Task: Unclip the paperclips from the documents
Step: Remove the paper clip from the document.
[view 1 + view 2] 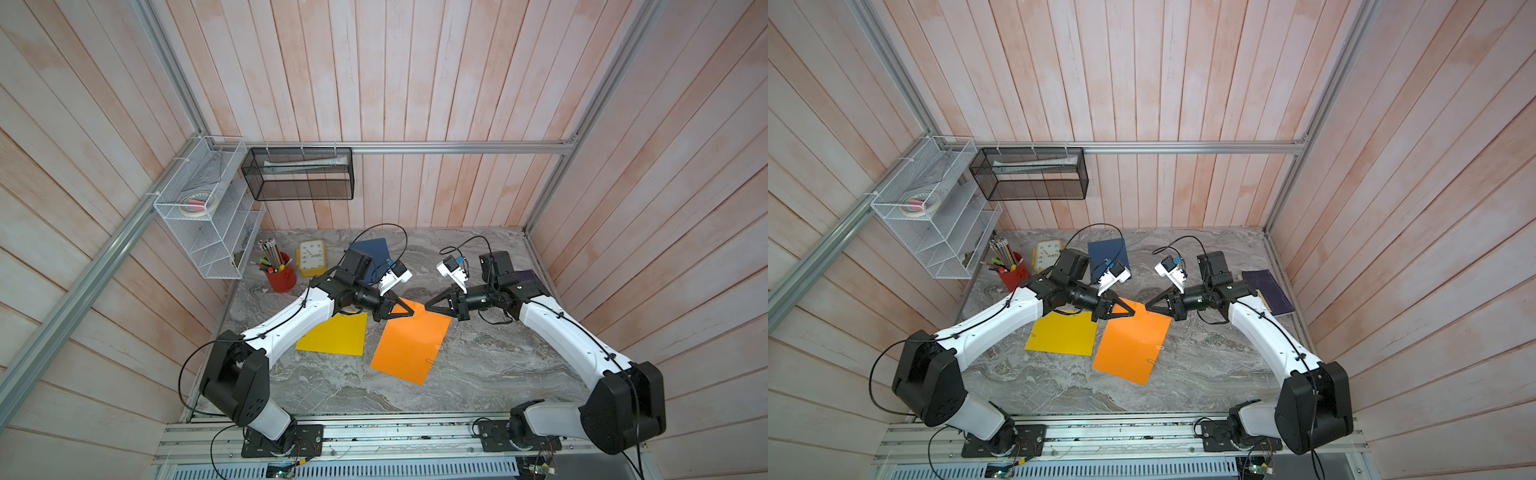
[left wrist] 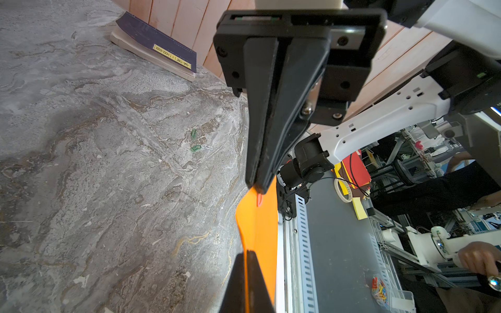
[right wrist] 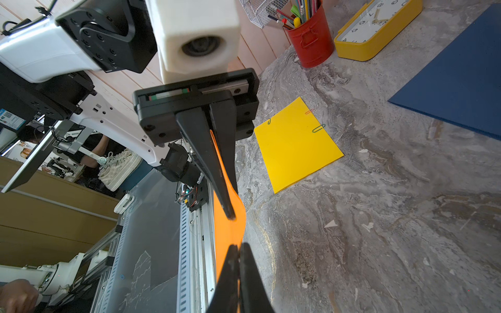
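Above the grey marbled worktop (image 1: 478, 374), the orange paper sheet (image 1: 409, 345) is held up in the middle. The yellow paper sheet (image 1: 332, 336) is just beside it on the left, and the dark blue paper sheet (image 1: 372, 249) lies behind both. A yellow desk clock (image 1: 311, 257) and a red metal pencil cup (image 1: 282, 278) stand at the back left, while a dark purple book (image 1: 1268, 291) lies along the right wall. The left gripper (image 1: 412, 312) and right gripper (image 1: 426, 308) meet tip to tip at the middle sheet's far corner, and two wire paperclips (image 1: 438, 347) sit on its right edge.

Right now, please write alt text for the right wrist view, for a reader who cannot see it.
The left gripper and the right gripper, both black, pinch a raised orange sheet. On the grey table beyond are a yellow sheet with three paperclips, a blue sheet, a red pencil cup and a yellow clock.
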Controlling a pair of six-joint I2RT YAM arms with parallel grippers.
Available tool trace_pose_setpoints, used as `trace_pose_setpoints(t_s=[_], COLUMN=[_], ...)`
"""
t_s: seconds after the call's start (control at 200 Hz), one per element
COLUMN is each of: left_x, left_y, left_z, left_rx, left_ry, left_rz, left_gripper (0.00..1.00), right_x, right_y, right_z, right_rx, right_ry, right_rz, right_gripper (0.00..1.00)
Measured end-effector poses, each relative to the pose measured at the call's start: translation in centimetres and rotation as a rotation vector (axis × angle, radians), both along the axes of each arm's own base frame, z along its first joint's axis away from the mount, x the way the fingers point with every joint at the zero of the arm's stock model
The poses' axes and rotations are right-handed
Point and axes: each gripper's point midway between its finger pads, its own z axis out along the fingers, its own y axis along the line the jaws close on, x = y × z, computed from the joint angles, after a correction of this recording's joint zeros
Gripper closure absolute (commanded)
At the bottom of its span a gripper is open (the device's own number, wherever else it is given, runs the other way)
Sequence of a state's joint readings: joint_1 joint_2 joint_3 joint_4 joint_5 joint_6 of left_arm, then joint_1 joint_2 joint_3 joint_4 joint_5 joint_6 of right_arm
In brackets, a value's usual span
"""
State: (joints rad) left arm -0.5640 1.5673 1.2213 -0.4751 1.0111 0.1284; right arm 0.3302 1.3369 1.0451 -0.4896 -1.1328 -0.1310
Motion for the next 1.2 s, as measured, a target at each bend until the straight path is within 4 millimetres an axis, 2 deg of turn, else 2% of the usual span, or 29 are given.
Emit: trace_pose_setpoints(t_s=[0.325,0.73,1.2], left_x=[0.06,0.15,0.12], left_y=[0.00,0.05,-0.04], left_z=[-0.11,-0.22,0.03], left_rx=[0.006,0.013,0.009], left_ry=[-0.002,-0.003,-0.016], left_rz=[0.005,0.011,0.011], left_gripper=[1.00,1.00,1.00], right_x=[0.08,0.11,0.40], right_y=[-0.16,-0.18,-0.44], right_z=[0.01,0.00,-0.15], right_rx=[0.001,0.000,0.003], right_ry=[-0.003,0.004,0.019], right_rz=[-0.006,-0.009,-0.027], right_gripper=[0.93,0.99,0.99])
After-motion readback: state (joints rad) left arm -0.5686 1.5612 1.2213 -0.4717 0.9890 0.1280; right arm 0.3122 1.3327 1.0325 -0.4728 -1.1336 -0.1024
